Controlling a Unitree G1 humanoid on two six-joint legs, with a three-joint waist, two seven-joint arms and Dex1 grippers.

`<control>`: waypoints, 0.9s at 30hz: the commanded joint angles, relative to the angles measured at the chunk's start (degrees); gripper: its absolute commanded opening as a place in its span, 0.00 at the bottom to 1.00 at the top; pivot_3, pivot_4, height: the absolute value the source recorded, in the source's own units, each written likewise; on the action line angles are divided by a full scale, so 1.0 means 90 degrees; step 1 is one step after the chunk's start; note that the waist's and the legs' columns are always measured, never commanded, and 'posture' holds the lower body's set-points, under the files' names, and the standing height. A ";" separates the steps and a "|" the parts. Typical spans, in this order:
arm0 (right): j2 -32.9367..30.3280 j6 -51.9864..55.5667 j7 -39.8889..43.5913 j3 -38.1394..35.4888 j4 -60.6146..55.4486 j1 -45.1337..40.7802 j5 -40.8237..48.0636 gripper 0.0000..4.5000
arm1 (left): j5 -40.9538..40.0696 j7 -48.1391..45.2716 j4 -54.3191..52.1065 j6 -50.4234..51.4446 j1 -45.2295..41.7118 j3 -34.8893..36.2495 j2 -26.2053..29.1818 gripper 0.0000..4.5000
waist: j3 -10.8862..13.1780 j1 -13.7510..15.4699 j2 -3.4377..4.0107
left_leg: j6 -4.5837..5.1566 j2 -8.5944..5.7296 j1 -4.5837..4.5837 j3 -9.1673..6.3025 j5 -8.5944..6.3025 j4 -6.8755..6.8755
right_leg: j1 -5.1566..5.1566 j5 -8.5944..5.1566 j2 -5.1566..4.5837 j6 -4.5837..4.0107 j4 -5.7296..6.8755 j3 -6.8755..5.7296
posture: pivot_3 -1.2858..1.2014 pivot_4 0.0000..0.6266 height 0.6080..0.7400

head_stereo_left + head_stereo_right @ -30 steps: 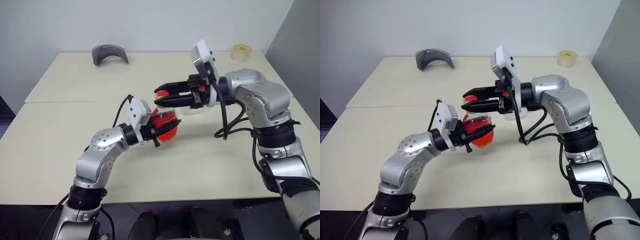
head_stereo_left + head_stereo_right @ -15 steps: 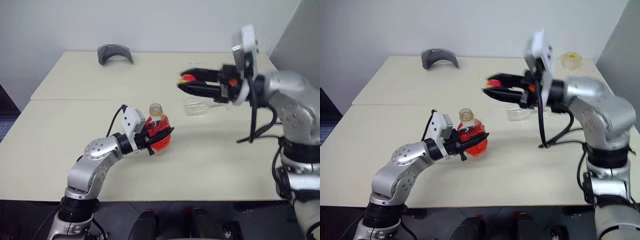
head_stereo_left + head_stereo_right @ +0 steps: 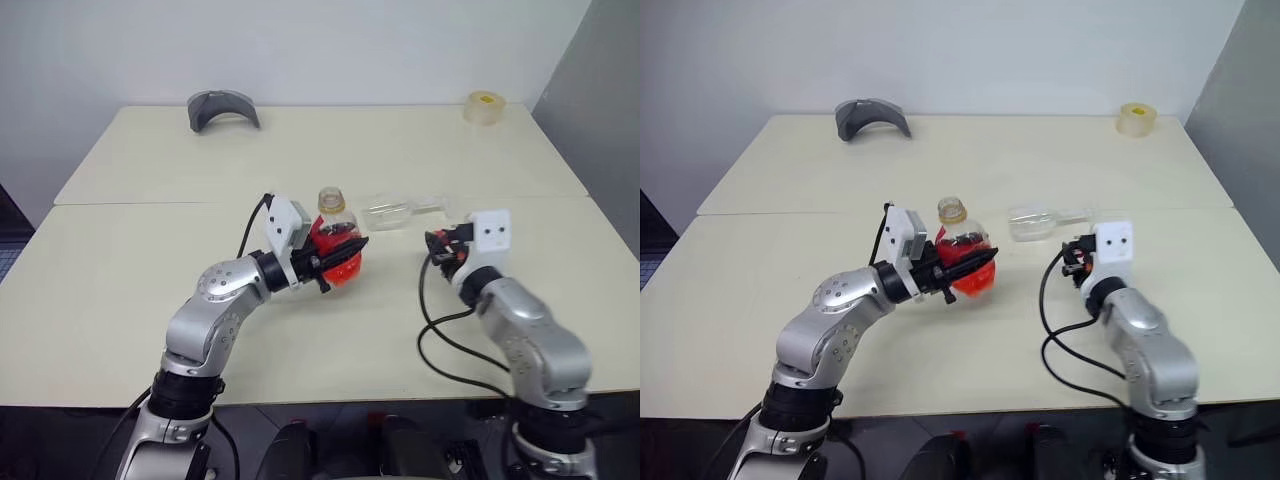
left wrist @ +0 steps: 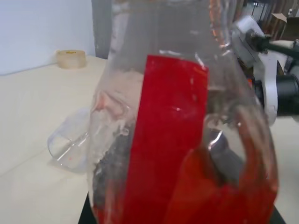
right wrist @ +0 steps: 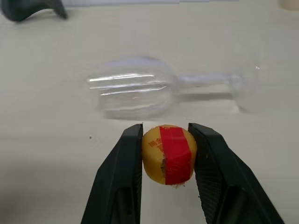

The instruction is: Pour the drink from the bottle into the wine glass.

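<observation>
- The left end effector (image 3: 335, 255) is clamped shut around the rounded body of the bottle (image 3: 334, 245), holding it upright just above the surface (image 3: 120, 280).
- The bottle's neck is open; its mouth stands bare above the left end effector's fingers.
- The drink (image 4: 187, 186) sits in the lower part of the bottle, so none looks poured yet.
- The right end effector (image 5: 167, 156) grips the cap (image 5: 168, 154), yellowish with a red band, between its two black fingers. Uncapping therefore looks done.
- The wine glass (image 5: 140, 91) lies on its side on the surface just ahead of the right end effector's fingertips, its bowl towards the bottle and its stem and foot pointing away from it.
- From the left end effector the glass is beyond the bottle and off to the right, near but not touching it.
- Judged from this, the task is about a third along: bottle held and opened, nothing in the glass.
- Left to do: put the cap down, stand the glass upright, then tip the bottle over its rim. Pouring into a fallen glass would probably spill.
- A grey curved object (image 3: 222, 108) and a tape roll (image 3: 484, 106) lie well beyond both end effectors, at the far edge.
</observation>
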 commanded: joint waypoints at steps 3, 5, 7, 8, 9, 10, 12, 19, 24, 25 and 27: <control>0.0290 -0.0512 -0.0278 0.0138 0.0667 0.0129 -0.0376 0.27 | -0.0009 0.0149 -0.0233 -0.0122 -0.0081 0.0016 -0.0132 0.28 | 0.0000 -0.0005 0.0000 | -0.0001 -0.0005 -0.0003 0.0005 0.0001 0.0003 | 0.0000 0.0000 -0.0005 0.0001 -0.0003 0.0004 | 0.52 0.24 1.00; 0.0244 -0.0654 -0.0239 0.0149 0.0843 0.0142 -0.0462 0.27 | -0.0006 0.0156 -0.0266 -0.0119 -0.0033 0.0003 -0.0134 0.28 | 0.0000 -0.0007 0.0000 | -0.0001 -0.0005 0.0000 0.0004 0.0000 0.0003 | 0.0000 0.0000 -0.0005 0.0001 -0.0001 0.0003 | 0.52 0.24 1.00; 0.0192 -0.0574 -0.0129 0.0107 0.1029 0.0118 -0.0427 0.27 | -0.0011 0.0165 -0.0267 -0.0113 -0.0034 -0.0003 -0.0130 0.28 | 0.0000 -0.0009 0.0000 | 0.0000 -0.0004 0.0000 0.0002 0.0000 0.0001 | 0.0000 0.0000 -0.0004 0.0001 0.0000 0.0001 | 0.52 0.24 1.00; 0.0136 -0.0592 -0.0090 0.0111 0.1124 0.0109 -0.0454 0.35 | -0.0012 0.0171 -0.0254 -0.0112 -0.0047 -0.0008 -0.0131 0.28 | 0.0000 -0.0011 0.0000 | 0.0000 -0.0004 0.0000 0.0002 0.0000 0.0001 | 0.0000 0.0000 -0.0004 0.0001 0.0000 0.0002 | 0.52 0.24 1.00; 0.0098 -0.0601 -0.0064 0.0101 0.1194 0.0100 -0.0466 0.43 | -0.0010 0.0175 -0.0238 -0.0118 -0.0059 -0.0012 -0.0130 0.28 | 0.0000 -0.0012 0.0000 | 0.0001 -0.0005 0.0000 0.0003 0.0000 0.0002 | 0.0001 0.0000 -0.0004 0.0001 0.0000 0.0002 | 0.52 0.24 1.00; 0.0068 -0.0580 0.0013 0.0093 0.1233 0.0087 -0.0424 0.48 | -0.0006 0.0177 -0.0217 -0.0128 -0.0073 -0.0012 -0.0130 0.28 | 0.0000 -0.0012 0.0000 | 0.0001 -0.0005 0.0000 0.0003 -0.0001 0.0002 | 0.0001 0.0000 -0.0004 0.0001 0.0000 0.0002 | 0.52 0.24 1.00; -0.0006 -0.0514 0.0122 0.0124 0.1224 0.0084 -0.0402 0.64 | 0.0006 0.0200 -0.0185 -0.0148 -0.0090 -0.0001 -0.0135 0.28 | 0.0000 -0.0012 0.0000 | 0.0006 -0.0005 0.0002 0.0002 -0.0003 0.0002 | 0.0004 0.0000 -0.0004 0.0001 -0.0001 0.0001 | 0.52 0.24 1.00; -0.0355 0.0564 0.0467 -0.0130 0.0146 0.0172 -0.0006 1.00 | 0.0044 0.0475 -0.0260 -0.0107 0.0058 0.0152 -0.0103 0.28 | 0.0000 -0.0001 0.0000 | 0.0021 -0.0005 0.0001 0.0002 -0.0012 0.0005 | 0.0006 0.0000 -0.0005 0.0001 -0.0001 0.0001 | 0.52 0.24 1.00; -0.1349 0.2194 0.1216 -0.0731 -0.1454 0.0051 0.0956 1.00 | 0.0274 0.1062 0.0149 -0.0255 -0.0002 0.0705 -0.0002 0.28 | 0.0002 0.0003 0.0004 | 0.0025 -0.0004 -0.0001 -0.0005 -0.0014 0.0005 | 0.0005 0.0000 -0.0004 0.0002 -0.0003 -0.0003 | 0.52 0.24 1.00; -0.1723 0.2177 0.1600 -0.0649 -0.1644 -0.0001 0.1157 1.00 | 0.0350 0.1217 0.0250 -0.0314 -0.0032 0.0810 -0.0013 0.28 | 0.0002 -0.0004 0.0004 | 0.0026 -0.0004 0.0002 -0.0008 -0.0015 0.0003 | 0.0009 0.0000 -0.0003 0.0002 -0.0003 -0.0007 | 0.52 0.24 1.00; -0.2069 0.2194 0.2264 -0.0660 -0.1868 -0.0173 0.1753 1.00 | 0.0506 0.1666 0.0461 -0.0356 -0.0155 0.1010 -0.0120 0.28 | 0.0003 -0.0011 0.0004 | 0.0027 -0.0004 0.0006 -0.0006 -0.0015 0.0000 | 0.0009 -0.0001 -0.0001 0.0002 -0.0003 -0.0005 | 0.52 0.24 1.00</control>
